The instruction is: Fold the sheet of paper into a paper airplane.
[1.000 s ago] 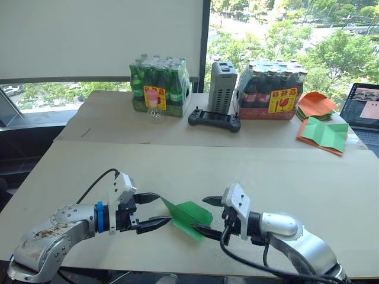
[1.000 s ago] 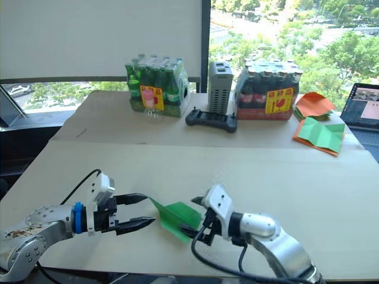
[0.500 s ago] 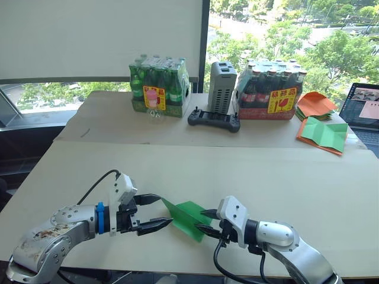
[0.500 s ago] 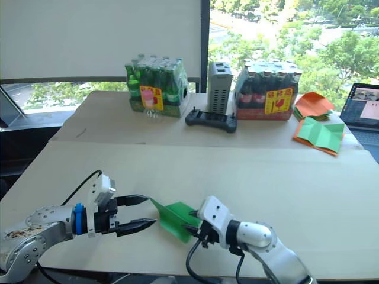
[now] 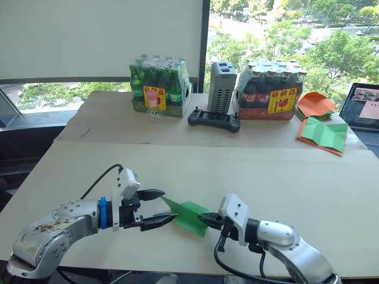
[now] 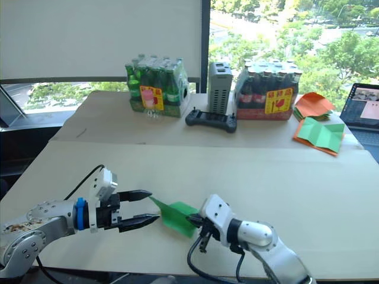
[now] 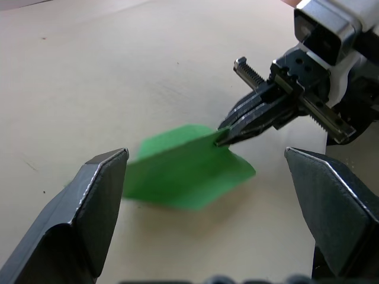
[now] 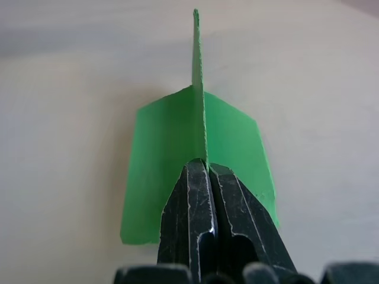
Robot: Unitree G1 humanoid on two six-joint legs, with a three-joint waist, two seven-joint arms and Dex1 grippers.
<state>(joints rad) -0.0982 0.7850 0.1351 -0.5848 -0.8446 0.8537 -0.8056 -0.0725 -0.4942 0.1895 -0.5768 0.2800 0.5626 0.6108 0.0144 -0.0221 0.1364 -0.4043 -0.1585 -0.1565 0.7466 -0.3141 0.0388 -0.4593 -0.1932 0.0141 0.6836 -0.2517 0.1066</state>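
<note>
1. Left eye view: paper airplane (image 5: pixel 189 214) sits near the front edge of the near table (image 5: pixel 308 183), between the two grippers. Right gripper (image 5: pixel 204 219) pinches its right end, fingers closed on the paper. Left gripper (image 5: pixel 161 207) is just left of the plane's pointed tip, fingers spread apart, holding nothing.
2. Right eye view: far table carries a green bottle pack (image 6: pixel 156 86), a grey box (image 6: pixel 218 87), a black controller (image 6: pixel 211 120), a dark bottle pack (image 6: pixel 267 90), orange sheets (image 6: pixel 314 104) and a green sheet bordered by orange paper (image 6: pixel 320 135); laptop (image 6: pixel 362 106) at far right.
3. Left wrist view: own two fingers (image 7: pixel 89 213) wide apart; plane lies beyond them, right gripper's tip clamped on its edge.
4. Right wrist view: fingers pressed together on the plane's upright fold; flat wings spread to either side on the table.
</note>
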